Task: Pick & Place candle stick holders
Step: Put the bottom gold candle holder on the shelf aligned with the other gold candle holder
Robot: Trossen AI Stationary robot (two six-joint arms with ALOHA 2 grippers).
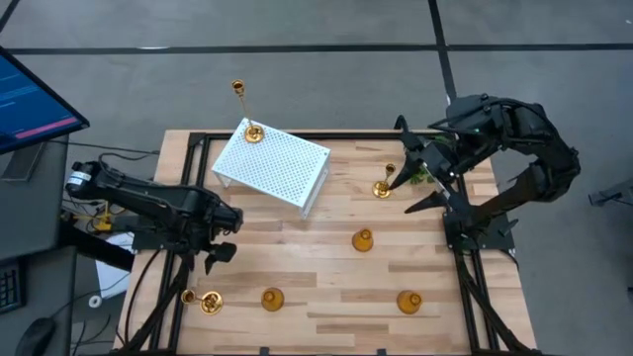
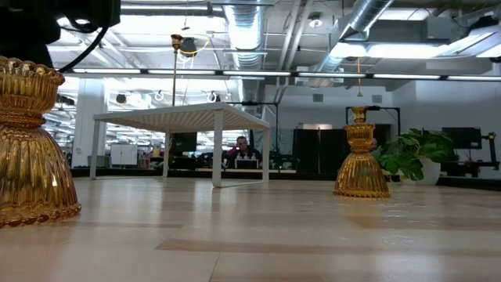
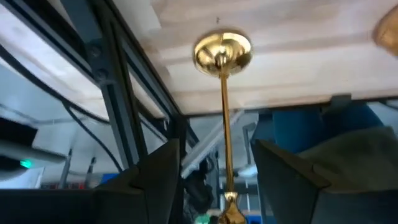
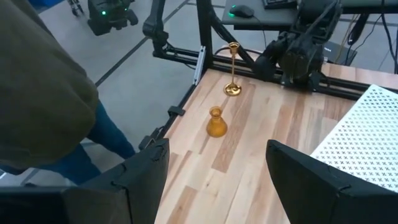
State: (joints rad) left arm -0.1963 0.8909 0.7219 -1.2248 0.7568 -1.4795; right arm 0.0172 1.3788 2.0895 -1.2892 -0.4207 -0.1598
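**Left arm lines up on a tall holder**

Now the left gripper (image 1: 220,240) hangs over the near left corner with its fingers apart; the tall candle stick holder (image 3: 223,93) shows between them, likely so it can be picked; nothing is held yet. The right gripper (image 1: 420,183), fingers apart and empty, waits far right by the green plant (image 1: 423,173). Another tall holder (image 1: 253,132) stands on the white rack (image 1: 272,164); short holders (image 1: 363,238) sit well apart.

- tall gold stem holders: one (image 1: 253,131) upright on white rack, one (image 1: 383,185) by the green plant, one (image 1: 209,302) at front-left corner
- three short bell holders (image 1: 362,239) (image 1: 271,299) (image 1: 408,302) upright, two along front, one mid-table
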